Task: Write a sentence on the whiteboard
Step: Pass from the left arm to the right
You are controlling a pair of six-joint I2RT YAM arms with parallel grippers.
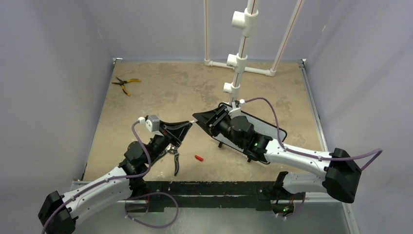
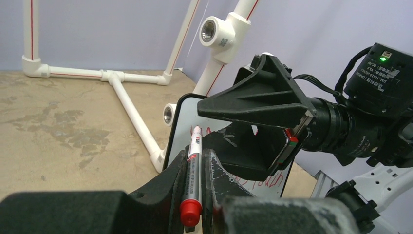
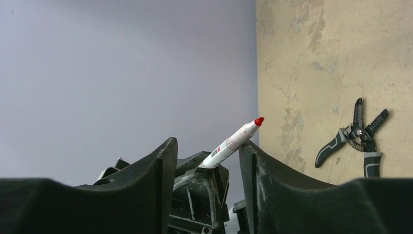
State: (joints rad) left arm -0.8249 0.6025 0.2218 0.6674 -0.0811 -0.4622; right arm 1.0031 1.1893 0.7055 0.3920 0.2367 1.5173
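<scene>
Top external view shows the whiteboard [image 1: 271,127] propped up at a slant on the right half of the table [image 1: 160,97], mostly hidden under the right arm, which stretches low across it toward the left. The sentence [image 2: 272,182] is seen only in the left wrist view, as red scrawl on the white face below the right gripper [image 1: 197,118]. This gripper points at the left gripper [image 1: 189,125], and the two nearly meet just off the board's left edge. The left arm reaches forward and to the right; its fingers are pressed together on a red marker [image 2: 195,163], uncapped, tip toward the board. The right wrist view shows the right fingers spread apart, with the marker's tip rising between them. A red cap [image 1: 198,158] lies near, and black-handled pliers [image 3: 358,134] are beside the left arm. Yellow pliers [image 1: 125,84] lie at the far left corner, and a white pipe frame [image 1: 238,63] stands behind the board.
</scene>
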